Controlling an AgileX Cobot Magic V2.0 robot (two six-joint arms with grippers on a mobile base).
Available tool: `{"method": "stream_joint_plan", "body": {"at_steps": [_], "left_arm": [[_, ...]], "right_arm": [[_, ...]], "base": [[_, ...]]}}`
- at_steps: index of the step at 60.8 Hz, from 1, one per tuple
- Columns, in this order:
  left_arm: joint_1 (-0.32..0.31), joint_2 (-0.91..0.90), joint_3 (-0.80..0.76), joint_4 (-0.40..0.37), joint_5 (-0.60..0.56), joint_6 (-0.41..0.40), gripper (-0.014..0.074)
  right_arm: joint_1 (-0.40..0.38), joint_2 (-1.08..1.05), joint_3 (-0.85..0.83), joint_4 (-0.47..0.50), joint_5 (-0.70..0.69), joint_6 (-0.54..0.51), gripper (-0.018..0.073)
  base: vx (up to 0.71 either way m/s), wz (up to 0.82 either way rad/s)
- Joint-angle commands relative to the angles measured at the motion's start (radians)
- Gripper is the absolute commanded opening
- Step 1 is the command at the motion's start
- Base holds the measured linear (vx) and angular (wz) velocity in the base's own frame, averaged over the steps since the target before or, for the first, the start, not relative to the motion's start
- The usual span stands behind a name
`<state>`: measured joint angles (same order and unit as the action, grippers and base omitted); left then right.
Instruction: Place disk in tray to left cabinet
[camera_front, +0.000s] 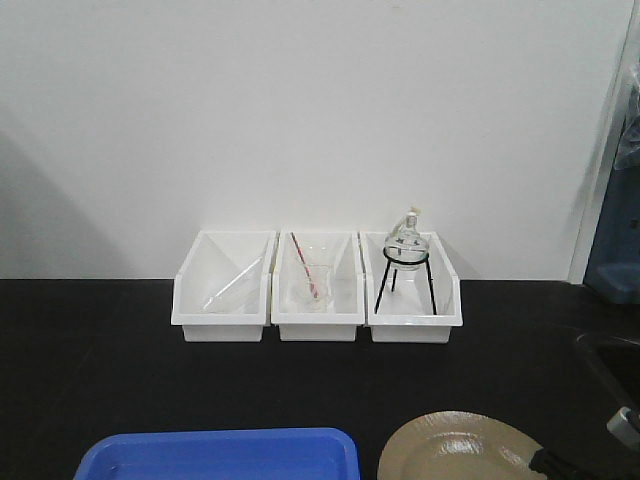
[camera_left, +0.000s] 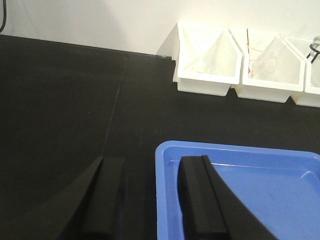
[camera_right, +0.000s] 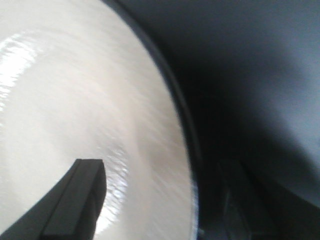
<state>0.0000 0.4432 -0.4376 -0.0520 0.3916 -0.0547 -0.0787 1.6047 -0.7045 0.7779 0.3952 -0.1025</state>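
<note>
The blue tray (camera_front: 220, 455) lies on the black table at the bottom edge of the front view, with nothing in it. Right of it, apart from it, lies the tan disk (camera_front: 455, 445) with its thin dark rim. My left gripper (camera_left: 152, 197) is open, held in the air well above the table, pointing nearly level. My right gripper (camera_right: 160, 200) is open and straddles the disk's (camera_right: 65, 100) right rim, one finger above the glossy face and one outside over the table. The left cabinet is out of view.
Three white bins (camera_front: 318, 285) stand in a row against the white wall; they hold glassware, and the right one holds a flask on a black stand (camera_front: 405, 265). A dark recess (camera_front: 610, 360) sits at the table's right edge.
</note>
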Motion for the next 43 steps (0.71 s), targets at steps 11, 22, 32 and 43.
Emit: {"method": "stream_joint_plan", "body": {"at_steps": [11,22,32,43], "left_arm": [[-0.006,0.008,-0.033,-0.004,-0.085,-0.008,0.0395],[-0.006,0.008,-0.033,-0.004,-0.085,-0.008,0.0395],[-0.006,0.008,-0.033,-0.004,-0.085,-0.008,0.0395],[-0.006,0.008,-0.033,-0.004,-0.087,-0.008,0.0395]], "right_arm": [[0.000,0.042,-0.024,0.341,-0.008,-0.340,0.0492],[-0.002,0.055,-0.024,0.406,0.031,-0.409,0.0318],[-0.002,0.043,-0.035,0.403,0.047,-0.415,0.0081],[-0.002,-0.025,-0.103,0.407,0.067,-0.415,-0.0011]], "base": [[0.00,0.00],[0.00,0.00],[0.00,0.00],[0.00,0.00]]}}
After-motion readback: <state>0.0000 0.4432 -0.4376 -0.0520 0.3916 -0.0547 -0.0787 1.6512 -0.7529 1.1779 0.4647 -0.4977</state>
